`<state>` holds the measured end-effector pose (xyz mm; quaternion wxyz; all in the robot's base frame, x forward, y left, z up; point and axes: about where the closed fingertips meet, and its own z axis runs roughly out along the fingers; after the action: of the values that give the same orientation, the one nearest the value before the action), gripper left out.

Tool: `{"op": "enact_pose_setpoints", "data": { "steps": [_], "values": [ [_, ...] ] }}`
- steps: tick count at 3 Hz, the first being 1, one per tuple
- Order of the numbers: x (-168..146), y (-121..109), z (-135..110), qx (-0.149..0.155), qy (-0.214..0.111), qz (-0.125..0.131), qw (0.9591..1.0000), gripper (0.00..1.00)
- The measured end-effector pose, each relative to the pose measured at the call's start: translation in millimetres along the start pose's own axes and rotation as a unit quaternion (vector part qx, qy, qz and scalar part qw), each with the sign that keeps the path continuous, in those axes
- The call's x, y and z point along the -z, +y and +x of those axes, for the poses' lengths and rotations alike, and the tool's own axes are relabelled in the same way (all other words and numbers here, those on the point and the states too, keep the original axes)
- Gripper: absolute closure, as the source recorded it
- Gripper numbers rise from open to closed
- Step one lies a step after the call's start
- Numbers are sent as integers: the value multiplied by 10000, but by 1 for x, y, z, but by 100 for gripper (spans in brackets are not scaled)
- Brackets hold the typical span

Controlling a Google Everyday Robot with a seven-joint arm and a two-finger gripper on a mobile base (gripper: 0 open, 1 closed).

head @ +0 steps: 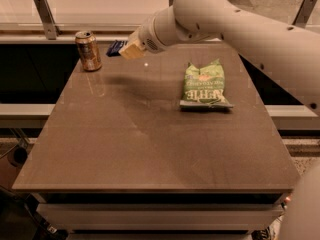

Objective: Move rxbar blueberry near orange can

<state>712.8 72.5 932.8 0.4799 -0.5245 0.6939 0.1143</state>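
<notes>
One tip: gripper [126, 49] is clamped on the bar [114, 47], just beside the can [88, 51]. Lower gently, don't bump it.

Before you, a glossy brown table [150, 149] carries two items. An orange can [88, 50] stands upright at the far left corner, its silver top catching the light. A green chip bag [204, 85] lies flat on the right half, toward the far edge and well apart from the can, its lettering upside down from your side. Your gripper [124, 50] hangs over the far edge just right of the can, clasping the rxbar blueberry [115, 47]. The bar's dark blue wrapper pokes out toward the can. The bar is held clear of the tabletop.
</notes>
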Motion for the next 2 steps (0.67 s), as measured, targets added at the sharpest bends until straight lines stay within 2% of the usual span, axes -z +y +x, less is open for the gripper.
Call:
{"op": "enact_pose_setpoints", "data": {
  "steps": [2],
  "values": [
    [-65,-1,9,-124,-41,-396,9991,100]
  ]
}}
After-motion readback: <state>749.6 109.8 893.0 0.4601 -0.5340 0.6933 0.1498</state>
